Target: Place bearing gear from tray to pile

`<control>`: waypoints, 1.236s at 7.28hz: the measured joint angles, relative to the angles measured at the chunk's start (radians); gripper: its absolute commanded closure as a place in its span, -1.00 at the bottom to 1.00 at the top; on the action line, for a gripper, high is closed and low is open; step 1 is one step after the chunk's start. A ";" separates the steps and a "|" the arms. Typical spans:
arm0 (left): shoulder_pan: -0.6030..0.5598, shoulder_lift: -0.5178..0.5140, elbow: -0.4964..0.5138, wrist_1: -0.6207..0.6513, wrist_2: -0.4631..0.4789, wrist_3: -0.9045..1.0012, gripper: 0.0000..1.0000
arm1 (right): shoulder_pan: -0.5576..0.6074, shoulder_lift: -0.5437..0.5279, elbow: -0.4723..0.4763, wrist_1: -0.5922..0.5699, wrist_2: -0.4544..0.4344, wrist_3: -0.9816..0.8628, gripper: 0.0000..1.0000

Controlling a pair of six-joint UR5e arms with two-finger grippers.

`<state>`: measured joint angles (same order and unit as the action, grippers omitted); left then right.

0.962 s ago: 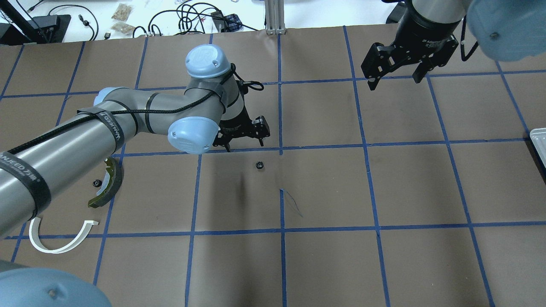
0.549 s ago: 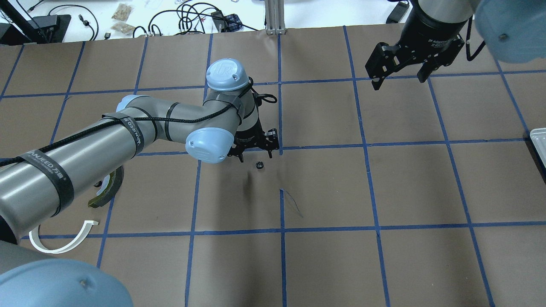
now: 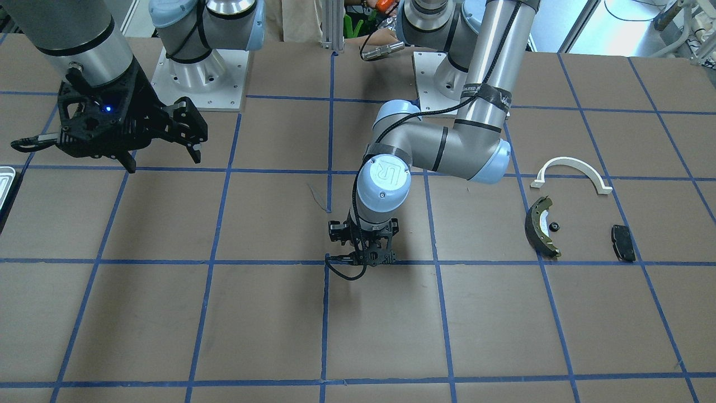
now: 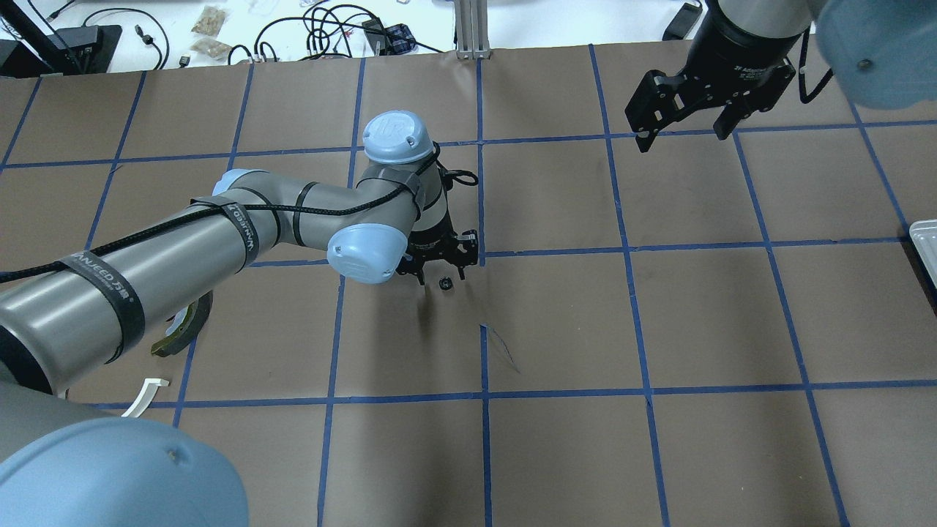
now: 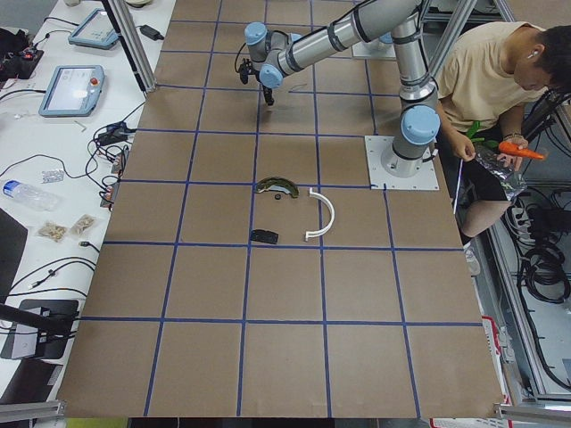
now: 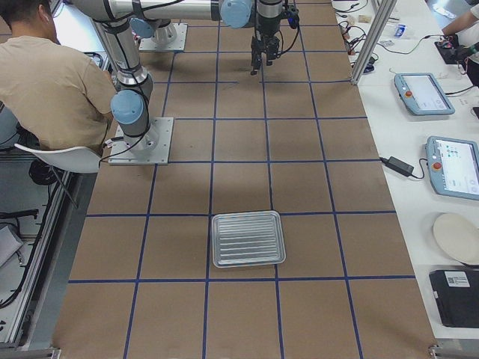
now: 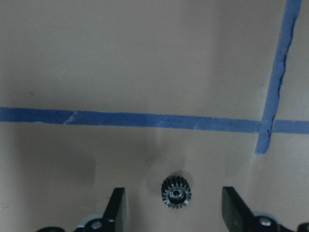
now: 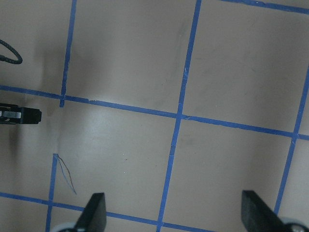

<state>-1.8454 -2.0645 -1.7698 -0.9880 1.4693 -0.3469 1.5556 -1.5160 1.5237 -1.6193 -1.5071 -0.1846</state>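
Observation:
A small black bearing gear (image 4: 443, 282) lies on the brown table near its middle; it also shows in the left wrist view (image 7: 176, 193). My left gripper (image 4: 442, 277) is open and low over it, one finger on each side, neither touching (image 7: 176, 212). In the front view the left gripper (image 3: 363, 259) hides the gear. My right gripper (image 4: 684, 132) is open, empty and high at the far right (image 8: 174, 215). The silver tray (image 6: 248, 215) is empty. The pile holds a white arch (image 3: 570, 167), a brake shoe (image 3: 540, 226) and a black pad (image 3: 623, 242).
A second small black gear (image 3: 554, 226) lies beside the brake shoe. The tray's corner (image 4: 924, 241) shows at the overhead view's right edge. A person (image 5: 500, 80) sits behind the robot bases. Blue tape lines grid the table.
My left arm has moved right and down, bringing its open gripper from behind the gear to straddle it. My right gripper has hardly moved, still open.

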 measured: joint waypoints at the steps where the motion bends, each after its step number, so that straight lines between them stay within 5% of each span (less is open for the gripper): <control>1: 0.000 -0.003 0.000 0.004 0.000 0.000 0.15 | 0.001 0.000 0.000 0.000 0.002 0.000 -1.00; 3: 0.000 -0.007 0.000 0.010 -0.001 0.009 0.88 | 0.001 0.000 0.001 -0.001 0.004 0.001 -1.00; 4: 0.000 -0.010 0.000 0.011 -0.001 0.012 1.00 | 0.001 0.000 0.002 -0.001 0.005 0.002 -1.00; 9: 0.064 0.030 0.075 -0.054 0.003 0.062 1.00 | 0.001 -0.004 0.010 -0.002 0.007 0.008 -1.00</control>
<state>-1.7812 -2.0348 -1.6947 -1.0423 1.4723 -0.2853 1.5570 -1.5197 1.5338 -1.6214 -1.5005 -0.1768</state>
